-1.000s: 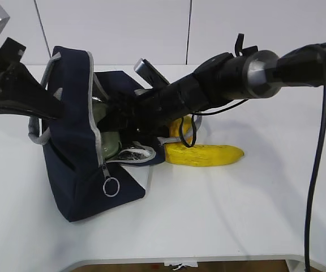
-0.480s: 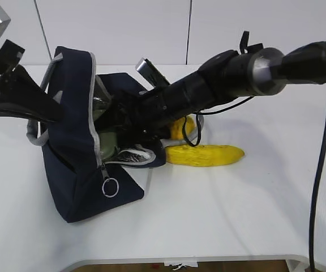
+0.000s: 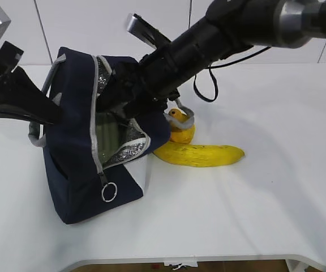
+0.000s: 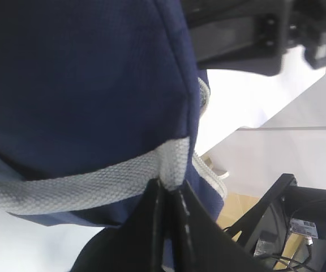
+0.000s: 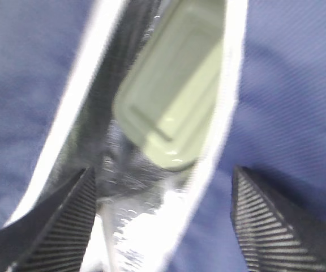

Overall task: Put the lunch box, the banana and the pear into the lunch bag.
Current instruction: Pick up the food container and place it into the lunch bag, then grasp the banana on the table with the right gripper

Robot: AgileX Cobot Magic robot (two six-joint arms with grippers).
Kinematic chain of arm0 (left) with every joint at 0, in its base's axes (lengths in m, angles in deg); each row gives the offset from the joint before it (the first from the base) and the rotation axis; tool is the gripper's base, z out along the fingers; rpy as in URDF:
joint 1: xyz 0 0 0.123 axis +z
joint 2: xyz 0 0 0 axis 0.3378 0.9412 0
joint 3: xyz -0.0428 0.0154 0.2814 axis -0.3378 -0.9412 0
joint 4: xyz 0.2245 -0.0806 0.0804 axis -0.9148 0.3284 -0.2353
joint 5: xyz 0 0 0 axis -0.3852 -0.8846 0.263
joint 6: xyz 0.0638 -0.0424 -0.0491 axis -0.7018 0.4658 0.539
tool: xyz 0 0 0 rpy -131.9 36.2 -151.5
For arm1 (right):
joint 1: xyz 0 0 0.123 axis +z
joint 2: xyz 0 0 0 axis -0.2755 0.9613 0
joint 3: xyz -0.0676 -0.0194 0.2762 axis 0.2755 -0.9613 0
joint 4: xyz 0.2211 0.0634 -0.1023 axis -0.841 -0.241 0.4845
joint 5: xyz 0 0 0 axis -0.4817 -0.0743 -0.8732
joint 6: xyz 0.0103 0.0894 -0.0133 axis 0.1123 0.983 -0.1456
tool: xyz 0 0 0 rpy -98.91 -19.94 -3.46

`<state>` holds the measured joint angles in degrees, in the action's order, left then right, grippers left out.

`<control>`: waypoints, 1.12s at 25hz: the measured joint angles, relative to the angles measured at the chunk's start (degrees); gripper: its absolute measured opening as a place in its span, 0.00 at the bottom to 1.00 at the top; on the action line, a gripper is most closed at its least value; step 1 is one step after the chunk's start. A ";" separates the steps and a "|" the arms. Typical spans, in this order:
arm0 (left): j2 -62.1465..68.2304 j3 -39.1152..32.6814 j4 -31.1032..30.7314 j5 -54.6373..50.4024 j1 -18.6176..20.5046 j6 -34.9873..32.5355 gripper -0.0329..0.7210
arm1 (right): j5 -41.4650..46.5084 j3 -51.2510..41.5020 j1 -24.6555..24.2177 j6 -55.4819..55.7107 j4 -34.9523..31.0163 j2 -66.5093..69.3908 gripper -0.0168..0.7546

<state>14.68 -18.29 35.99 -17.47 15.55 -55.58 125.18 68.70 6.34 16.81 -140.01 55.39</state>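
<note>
The navy lunch bag [image 3: 72, 153] stands at the left with its zipped mouth gaping toward the right. The sage-green lunch box [image 3: 107, 136] lies inside it against the foil lining, and shows in the right wrist view [image 5: 171, 107]. My right gripper [image 3: 116, 97] is open and empty just above the mouth [image 5: 163, 170]. My left gripper [image 3: 51, 116] is shut on the bag's grey webbing handle [image 4: 171, 164] at the bag's left side. The banana [image 3: 200, 154] lies on the table right of the bag. The pear [image 3: 180, 129] sits just behind it, next to the bag.
The white table [image 3: 253, 209] stretches to the right and front of the bag. The zipper's ring pull [image 3: 109, 192] hangs at the bag's front. The right arm [image 3: 219, 31] crosses above the pear. A white wall stands behind the table.
My right arm has lifted up and back out of the bag, leaving the lunch box inside. The bag's mouth has spread wider open. The left gripper keeps its hold.
</note>
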 joint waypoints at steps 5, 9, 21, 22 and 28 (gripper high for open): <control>0.00 0.00 -1.48 -1.05 0.00 0.00 0.04 | 7.55 6.60 0.00 3.95 10.32 -0.11 0.76; 0.00 0.00 -2.42 -1.29 0.00 0.00 0.04 | 10.77 11.56 0.00 5.06 15.84 -0.11 0.76; 0.00 0.00 -5.87 -2.43 0.00 0.00 0.04 | 11.74 10.12 0.00 13.11 35.62 -9.96 0.75; 0.00 0.00 -6.08 -2.43 0.00 0.00 0.04 | 12.00 8.96 0.00 13.11 36.58 -11.40 0.75; 0.00 0.00 -8.22 -2.64 0.00 -0.03 0.04 | 12.22 -0.60 0.00 10.97 41.77 -19.22 0.75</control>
<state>14.68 -18.29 27.77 -20.11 15.55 -55.60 137.40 68.10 6.34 27.78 -98.24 36.18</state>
